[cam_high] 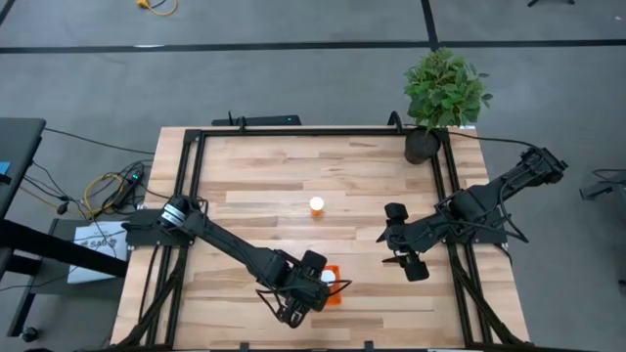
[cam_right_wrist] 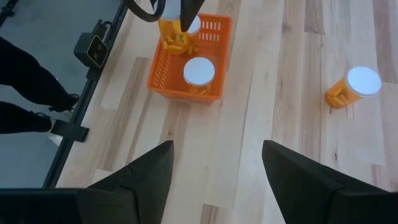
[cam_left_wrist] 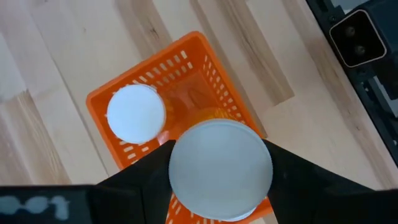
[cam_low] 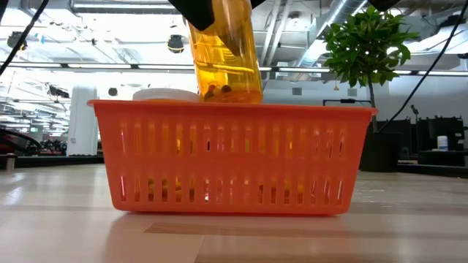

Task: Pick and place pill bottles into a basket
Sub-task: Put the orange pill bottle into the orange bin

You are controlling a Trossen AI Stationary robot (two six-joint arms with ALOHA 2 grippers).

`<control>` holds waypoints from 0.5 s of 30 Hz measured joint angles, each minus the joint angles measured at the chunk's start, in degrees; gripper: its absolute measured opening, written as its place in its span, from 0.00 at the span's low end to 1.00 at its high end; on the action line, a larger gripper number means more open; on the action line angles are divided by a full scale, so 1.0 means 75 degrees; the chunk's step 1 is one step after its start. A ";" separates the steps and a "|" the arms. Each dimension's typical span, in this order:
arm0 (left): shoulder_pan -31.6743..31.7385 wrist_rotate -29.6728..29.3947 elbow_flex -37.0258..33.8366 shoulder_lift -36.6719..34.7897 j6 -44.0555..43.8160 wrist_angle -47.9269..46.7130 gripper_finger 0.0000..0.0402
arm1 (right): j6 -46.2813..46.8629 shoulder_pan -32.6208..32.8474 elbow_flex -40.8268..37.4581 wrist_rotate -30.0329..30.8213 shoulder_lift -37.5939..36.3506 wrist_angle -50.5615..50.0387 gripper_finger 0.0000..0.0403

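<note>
The orange mesh basket stands near the table's front edge, and also shows in the low view. Two pill bottles stand inside it, their white caps up. My left gripper is shut on a third orange bottle held over the basket. A fourth bottle stands on its base at mid-table, and also shows in the right wrist view. I cannot see a fifth bottle. My right gripper is open and empty, right of the basket. My left gripper pinches the bottle's upper part, just under its white cap, between its two fingers, one on either side. The fingers come from above, pointing down. The bottle hangs upright, clear of the table, its base at about the height of the basket's rim.
A black plant pot with a green plant stands at the far right corner. A black frame runs along the table's edges. Bare wood lies between the basket and the lone bottle. A person's legs show beyond the table's edge.
</note>
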 joint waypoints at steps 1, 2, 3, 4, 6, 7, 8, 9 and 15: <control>0.0003 0.0000 0.0000 0.0004 0.0023 0.0018 0.51 | 0.0000 0.0000 0.0000 0.0000 0.0000 -0.0001 0.60; 0.0026 0.0007 0.0006 0.0065 0.0031 0.0111 0.51 | 0.0000 0.0000 0.0000 0.0000 0.0000 -0.0001 0.60; 0.0038 0.0079 0.0006 0.0102 0.0033 0.0214 0.51 | 0.0000 0.0000 0.0000 0.0000 0.0000 0.0000 0.60; 0.0041 0.0167 0.0004 0.0137 0.0042 0.0201 0.51 | 0.0000 0.0000 0.0000 0.0000 0.0000 -0.0002 0.60; 0.0078 0.0339 0.0007 0.0298 0.0059 0.0257 0.51 | 0.0000 0.0000 0.0000 -0.0001 0.0000 -0.0006 0.60; 0.0081 0.0366 0.0007 0.0353 0.0066 0.0310 0.51 | 0.0000 0.0000 0.0000 -0.0003 0.0002 -0.0006 0.60; 0.0086 0.0385 0.0003 0.0389 0.0066 0.0260 0.51 | 0.0000 0.0000 0.0000 -0.0006 0.0003 -0.0006 0.60; 0.0090 0.0406 0.0000 0.0402 0.0064 0.0233 0.51 | 0.0000 0.0000 0.0000 -0.0011 0.0002 -0.0006 0.60; 0.0094 0.0361 0.0009 0.0393 0.0072 0.0253 0.53 | 0.0064 0.0006 0.0000 -0.0025 0.0003 -0.0029 0.60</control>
